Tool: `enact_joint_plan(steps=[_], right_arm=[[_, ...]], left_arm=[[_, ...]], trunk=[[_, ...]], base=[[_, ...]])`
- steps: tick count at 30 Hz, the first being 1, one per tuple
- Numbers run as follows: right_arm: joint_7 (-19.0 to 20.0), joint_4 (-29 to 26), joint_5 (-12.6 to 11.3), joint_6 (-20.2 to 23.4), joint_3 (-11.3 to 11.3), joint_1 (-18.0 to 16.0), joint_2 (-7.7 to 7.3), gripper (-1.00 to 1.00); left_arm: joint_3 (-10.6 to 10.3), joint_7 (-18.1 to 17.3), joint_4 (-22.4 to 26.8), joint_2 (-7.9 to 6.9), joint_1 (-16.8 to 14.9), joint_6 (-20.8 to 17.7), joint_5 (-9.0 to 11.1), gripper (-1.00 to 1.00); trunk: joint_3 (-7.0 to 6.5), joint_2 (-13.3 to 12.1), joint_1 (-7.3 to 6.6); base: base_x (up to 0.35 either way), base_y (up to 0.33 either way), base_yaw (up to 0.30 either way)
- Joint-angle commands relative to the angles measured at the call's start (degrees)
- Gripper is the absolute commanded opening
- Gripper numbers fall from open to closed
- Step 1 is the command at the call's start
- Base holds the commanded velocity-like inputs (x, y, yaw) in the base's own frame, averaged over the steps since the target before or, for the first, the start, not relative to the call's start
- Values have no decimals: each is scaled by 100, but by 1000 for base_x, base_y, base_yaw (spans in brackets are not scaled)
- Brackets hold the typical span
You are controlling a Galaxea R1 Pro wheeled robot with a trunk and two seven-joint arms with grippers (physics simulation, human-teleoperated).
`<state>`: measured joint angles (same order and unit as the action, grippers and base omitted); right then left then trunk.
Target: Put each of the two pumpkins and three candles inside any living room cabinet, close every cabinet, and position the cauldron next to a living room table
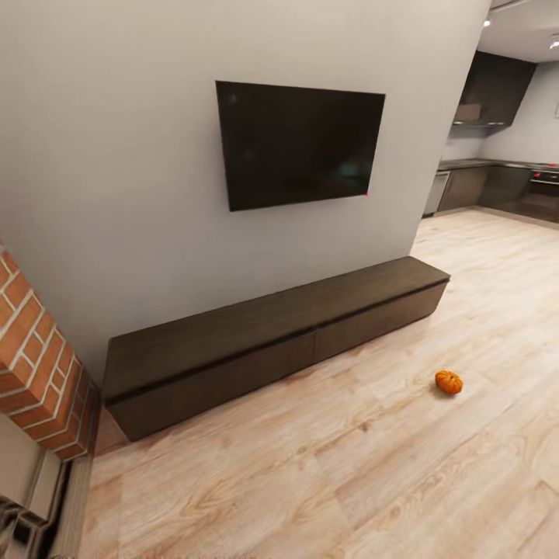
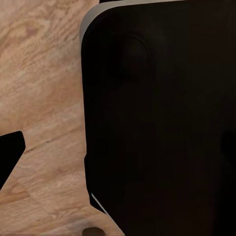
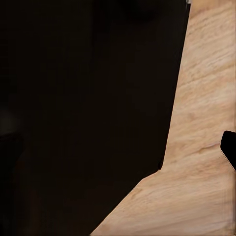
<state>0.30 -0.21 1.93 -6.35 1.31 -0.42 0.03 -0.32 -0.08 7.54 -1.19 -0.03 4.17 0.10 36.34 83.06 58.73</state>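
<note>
Grippers' state can't tell; 1 pumpkin (image 1: pixel 448 381) on floor (image 1: pixel 310 481), 1 cabinet (image 1: pixel 264 341) closed.

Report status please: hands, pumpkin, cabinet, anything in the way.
Hands: state cannot be told. Pumpkin on the floor, apart from the cabinet. Cabinet fronts look closed. Bare planks between pumpkin and cabinet.

**Both arms held low against the robot's dark body**

Each wrist camera looks down past a broad matte-black rounded body panel (image 2: pixel 157 123) (image 3: pixel 83 113). A black fingertip (image 2: pixel 10 152) juts in at the edge of the left wrist view, and another black fingertip (image 3: pixel 229 147) at the edge of the right wrist view. Whether either gripper is parted or closed cannot be judged.
</note>
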Motion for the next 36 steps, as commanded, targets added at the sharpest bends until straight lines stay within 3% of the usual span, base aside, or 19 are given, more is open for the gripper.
enact_joint_plan(steps=[1,7,11,17,24,28,31,36], right_arm=[[1,4,31,-8,10,-2,0,100],[-39,-86,168,14,-2,-2,-3,100],[-64,-450,203,107,0,-2,16,100],[-73,-1197,318,680,231,-2,21,100],[-66,-1544,358,953,315,-19,14,100],[-67,-1564,360,965,317,-78,14,100],[-75,-1568,360,962,317,-98,14,100],[-69,-1816,360,1027,318,-147,14,100]], left_arm=[[-3,-1,2,1,-2,13,0,100],[17,-1,2,33,-1,17,-13,100],[25,-45,-6,60,-2,14,2,100],[18,-58,60,60,-5,20,-4,100],[58,-74,72,334,-5,149,32,100],[77,-77,71,410,-5,211,58,100],[93,-116,70,423,-5,226,116,100],[188,-168,80,427,-5,326,587,100]], trunk=[[9,2,0],[41,2,0],[65,2,0],[106,2,0],[154,2,0],[183,2,0],[205,2,0],[241,2,0]], base=[[0,0,215],[0,0,214],[0,0,211],[0,0,200],[0,0,194],[0,0,181],[0,-2,176],[0,-172,177]])
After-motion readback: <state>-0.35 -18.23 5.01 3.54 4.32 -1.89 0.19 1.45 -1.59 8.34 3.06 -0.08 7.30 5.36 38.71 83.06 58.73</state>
